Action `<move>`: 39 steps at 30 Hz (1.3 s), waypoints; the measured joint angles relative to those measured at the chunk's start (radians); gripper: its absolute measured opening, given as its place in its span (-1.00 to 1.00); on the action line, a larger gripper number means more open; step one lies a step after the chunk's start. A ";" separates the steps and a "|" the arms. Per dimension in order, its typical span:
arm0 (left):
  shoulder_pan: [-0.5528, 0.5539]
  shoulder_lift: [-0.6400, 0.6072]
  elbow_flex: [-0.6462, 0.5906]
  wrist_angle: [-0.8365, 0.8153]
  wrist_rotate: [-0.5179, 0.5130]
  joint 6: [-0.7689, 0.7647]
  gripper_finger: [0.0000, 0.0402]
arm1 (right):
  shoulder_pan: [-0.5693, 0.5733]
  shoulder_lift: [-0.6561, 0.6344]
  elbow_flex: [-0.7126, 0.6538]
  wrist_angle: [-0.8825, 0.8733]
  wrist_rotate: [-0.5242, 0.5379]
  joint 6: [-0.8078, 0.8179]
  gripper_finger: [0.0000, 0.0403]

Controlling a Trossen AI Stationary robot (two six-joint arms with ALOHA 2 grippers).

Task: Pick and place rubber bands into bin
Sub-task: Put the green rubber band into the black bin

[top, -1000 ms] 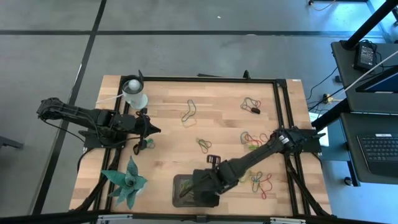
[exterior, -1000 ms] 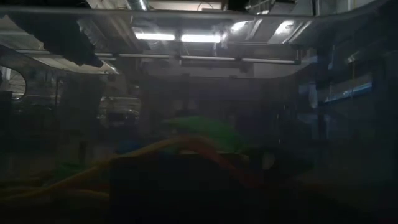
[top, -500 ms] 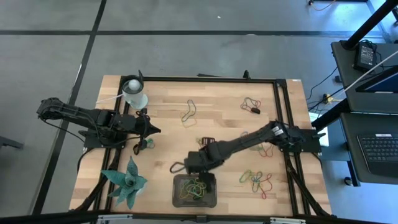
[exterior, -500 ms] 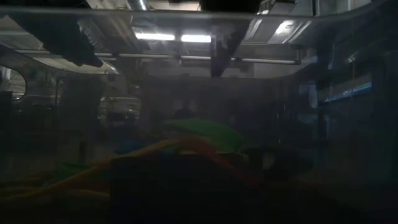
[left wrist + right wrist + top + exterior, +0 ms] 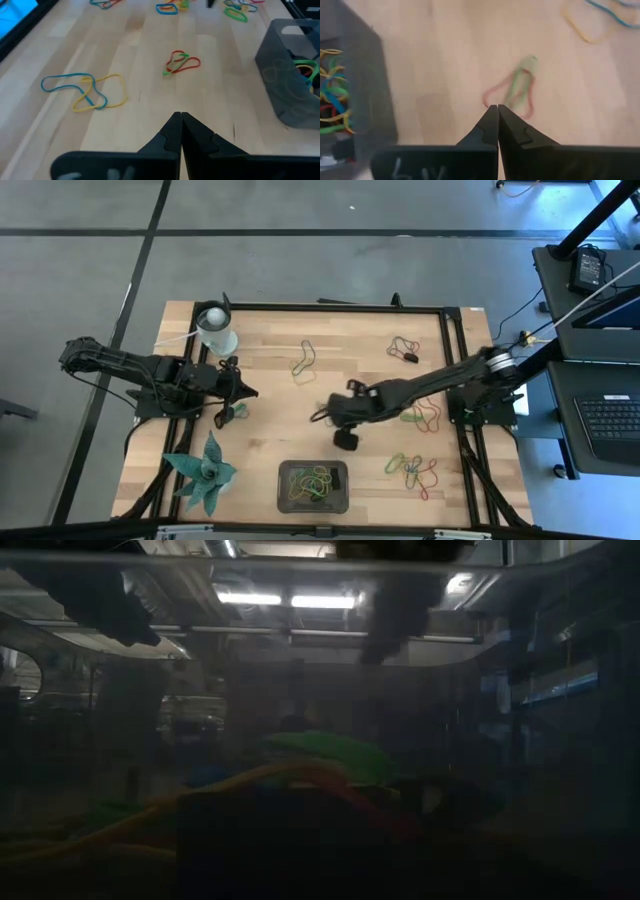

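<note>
The bin (image 5: 313, 486), a dark grey tray, stands near the table's front edge with several coloured rubber bands (image 5: 312, 480) inside. My right gripper (image 5: 325, 418) hangs shut and empty over the table's middle, beyond the bin (image 5: 355, 90). A red-and-green band (image 5: 515, 92) lies flat on the wood just past its fingertips (image 5: 492, 117). My left gripper (image 5: 245, 390) waits shut at the table's left. From there I see the same red-and-green band (image 5: 181, 61) and a blue-and-yellow pair (image 5: 85, 91).
Loose bands lie at the far middle (image 5: 303, 360), far right (image 5: 403, 348), right (image 5: 425, 417) and near right (image 5: 412, 470). A white lamp (image 5: 216, 330) stands at the far left. A green star-shaped plant (image 5: 203, 472) sits at the near left. Black rails frame the table.
My right gripper has left the bin and swung toward the table's far edge and a little right. It now hangs over the middle of the table, by the red-and-green band. The bands in the bin, covered by the gripper before, now show.
</note>
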 joint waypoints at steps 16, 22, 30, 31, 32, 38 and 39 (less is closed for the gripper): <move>0.002 0.116 0.205 -0.244 -0.097 -0.044 -0.99 | -0.012 -0.668 -0.681 0.300 0.064 0.030 -1.00; 0.014 0.190 0.272 -0.363 -0.133 -0.233 -0.99 | -0.017 -0.917 -0.815 0.295 0.063 -0.024 -1.00; 0.090 0.302 0.274 -0.575 0.030 -0.559 -0.97 | -0.026 -1.142 -0.919 0.271 0.050 -0.026 -1.00; 0.096 0.317 0.273 -0.592 0.048 -0.579 -0.96 | -0.026 -1.159 -0.927 0.273 0.047 -0.027 -1.00; 0.102 0.331 0.273 -0.605 0.062 -0.595 -0.94 | -0.026 -1.174 -0.934 0.272 0.042 -0.029 -1.00; 0.132 0.412 0.273 -0.602 0.074 -0.640 -0.74 | -0.026 -1.226 -0.959 0.245 0.024 -0.054 -1.00; 0.137 0.425 0.273 -0.602 0.074 -0.647 -0.70 | -0.026 -1.227 -0.959 0.240 0.024 -0.056 -1.00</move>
